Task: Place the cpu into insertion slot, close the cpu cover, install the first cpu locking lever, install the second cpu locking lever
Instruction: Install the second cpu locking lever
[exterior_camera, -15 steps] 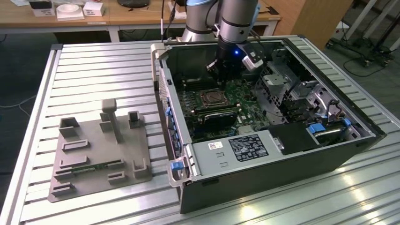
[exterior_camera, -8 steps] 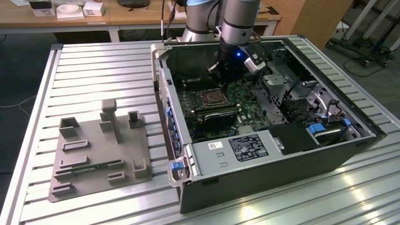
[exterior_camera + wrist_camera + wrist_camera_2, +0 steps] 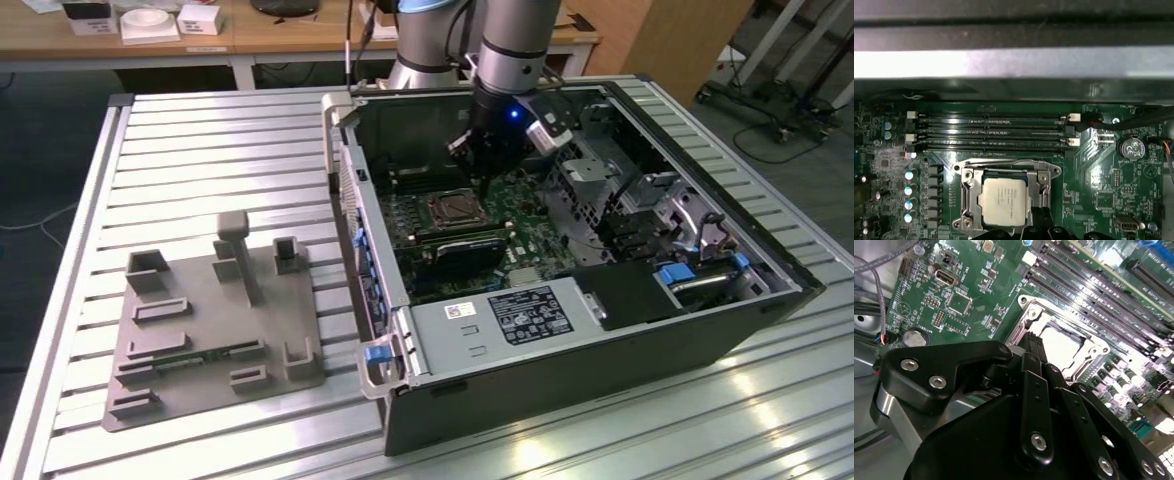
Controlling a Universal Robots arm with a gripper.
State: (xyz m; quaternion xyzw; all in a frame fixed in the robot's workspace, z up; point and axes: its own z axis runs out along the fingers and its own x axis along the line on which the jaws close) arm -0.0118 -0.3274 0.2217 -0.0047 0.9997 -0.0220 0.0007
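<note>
Here the cpu (image 3: 1004, 201) lies flat in the insertion slot (image 3: 968, 200), with the cpu cover (image 3: 1043, 192) framing its edges. The gripper (image 3: 481, 170) hangs just above the socket's edge inside the open computer case (image 3: 747, 330); its fingers are closed. Memory slots (image 3: 994, 132) run close beside the socket.

I work in a robotics lab or test workshop. My arm stands over an open computer case (image 3: 574, 260) on a ribbed aluminium table (image 3: 200, 150), with a grey fixture plate (image 3: 200, 330) to the exterior view's left. Beyond are wooden benches (image 3: 134, 45) holding small boxes, with floor cables (image 3: 787, 135) at far right.
</note>
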